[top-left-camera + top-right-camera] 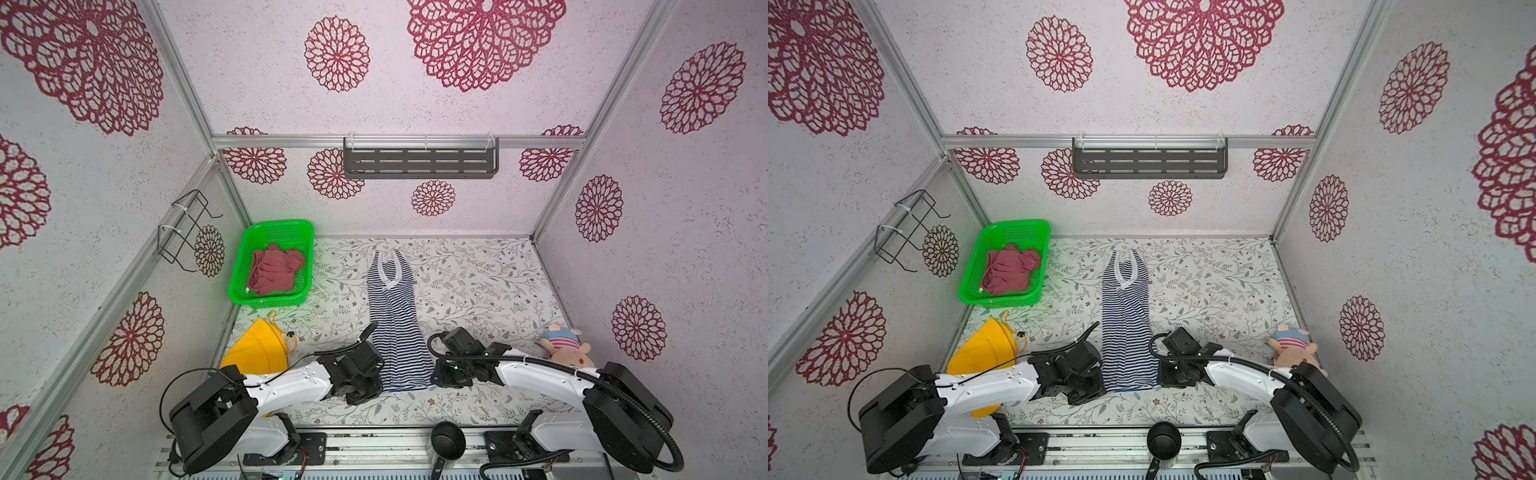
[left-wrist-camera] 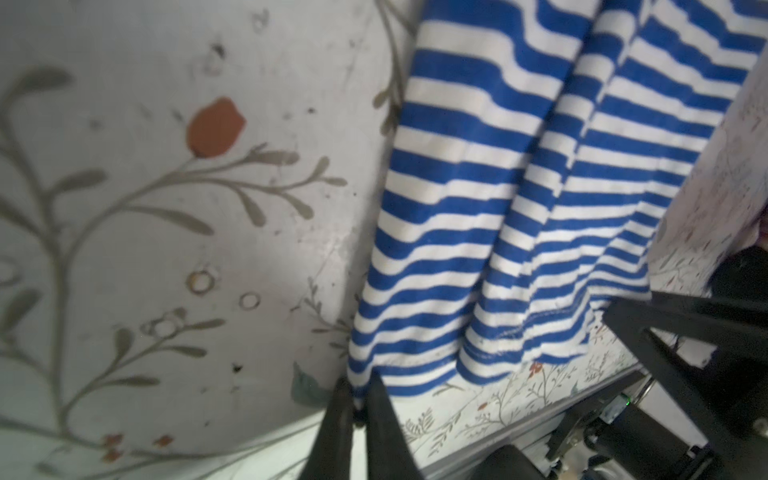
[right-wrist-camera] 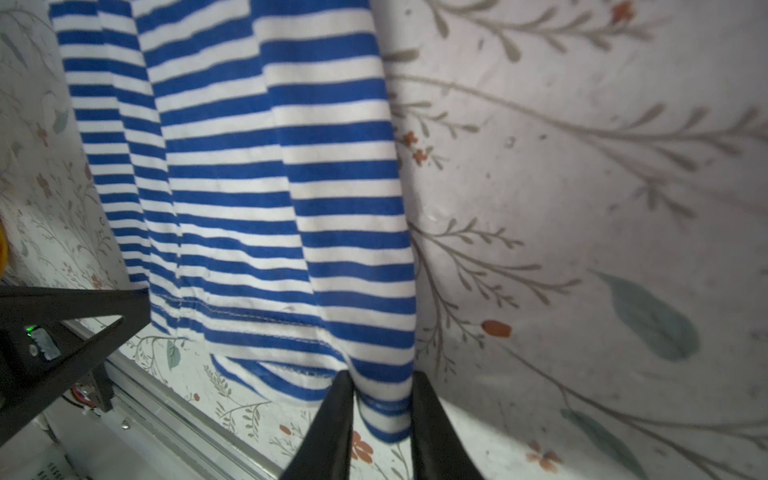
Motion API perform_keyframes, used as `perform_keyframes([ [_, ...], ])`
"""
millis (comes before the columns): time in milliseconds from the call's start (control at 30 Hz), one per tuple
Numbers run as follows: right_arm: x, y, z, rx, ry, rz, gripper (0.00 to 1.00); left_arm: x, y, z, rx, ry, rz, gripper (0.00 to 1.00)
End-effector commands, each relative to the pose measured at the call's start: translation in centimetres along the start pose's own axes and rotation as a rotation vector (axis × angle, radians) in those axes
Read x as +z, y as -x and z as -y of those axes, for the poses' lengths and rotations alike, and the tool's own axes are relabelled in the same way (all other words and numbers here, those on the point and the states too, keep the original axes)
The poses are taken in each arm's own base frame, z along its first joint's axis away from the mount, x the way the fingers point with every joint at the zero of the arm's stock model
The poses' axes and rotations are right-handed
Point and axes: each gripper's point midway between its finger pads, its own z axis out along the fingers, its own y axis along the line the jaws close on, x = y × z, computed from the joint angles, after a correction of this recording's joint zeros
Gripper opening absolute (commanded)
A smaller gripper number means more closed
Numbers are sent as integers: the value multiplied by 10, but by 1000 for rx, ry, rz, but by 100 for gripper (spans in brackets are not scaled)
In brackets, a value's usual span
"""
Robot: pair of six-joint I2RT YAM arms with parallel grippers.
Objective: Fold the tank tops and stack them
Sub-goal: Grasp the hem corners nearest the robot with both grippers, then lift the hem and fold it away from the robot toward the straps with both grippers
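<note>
Left hand [image 2: 358, 384] and right hand [image 3: 382, 378] are pinching hem corners of the striped tank top [image 1: 392, 316]. It is stretching lengthwise away from them.

The navy-and-white striped tank top [image 1: 395, 328] lay stretched lengthwise on the floral worktop [image 1: 478, 282]. Its white-trimmed straps were at the far end and its hem at the near edge, with long folds running down it. The dusty rose-red tank top [image 1: 276, 270] sat crumpled in the green basket [image 1: 277, 232], well apart to the left.
</note>
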Motion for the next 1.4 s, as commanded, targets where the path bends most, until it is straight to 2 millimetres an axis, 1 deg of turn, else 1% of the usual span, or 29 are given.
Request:
perform_keyframes([
  [0, -6, 1, -5, -14, -2, 15, 20, -2, -2, -3, 25, 37, -2, 0],
  [67, -9, 1, -5, -18, -11, 13, 15, -6, -2, -3, 24, 38, 3, 0],
  [200, -18, -2, -9, -29, -23, 3, 0, -21, 1, -1, 14, 18, 37, 0],
  [300, -25, 2, -14, -59, -40, 8, 0, -31, 7, 5, 9, -7, 78, 0],
  [467, -37, 19, -29, -107, -45, 45, 0, -46, 22, 19, 23, -35, 127, 0],
  [633, -42, 41, -44, -171, -53, 78, 0, -58, 51, 32, 47, -57, 172, 0],
  [700, -41, 51, -46, -196, -77, 83, 0, -63, 65, 36, 60, -56, 190, 0],
  [767, -41, 63, -46, -215, -103, 91, 0, -69, 79, 43, 82, -67, 211, 0],
  [833, -38, 81, -42, -223, -129, 97, 0, -71, 92, 53, 116, -85, 214, 0],
  [967, -37, 116, -45, -253, -148, 105, 0, -68, 120, 55, 168, -42, 220, 0],
  [1167, -37, 170, -51, -268, -136, 149, 0, -66, 166, 71, 191, -69, 260, 0],
  [1233, -35, 185, -51, -272, -132, 158, 0, -62, 179, 72, 194, -70, 263, 0],
  [1367, -25, 215, -52, -286, -122, 172, 0, -56, 211, 74, 183, -77, 287, 0],
])
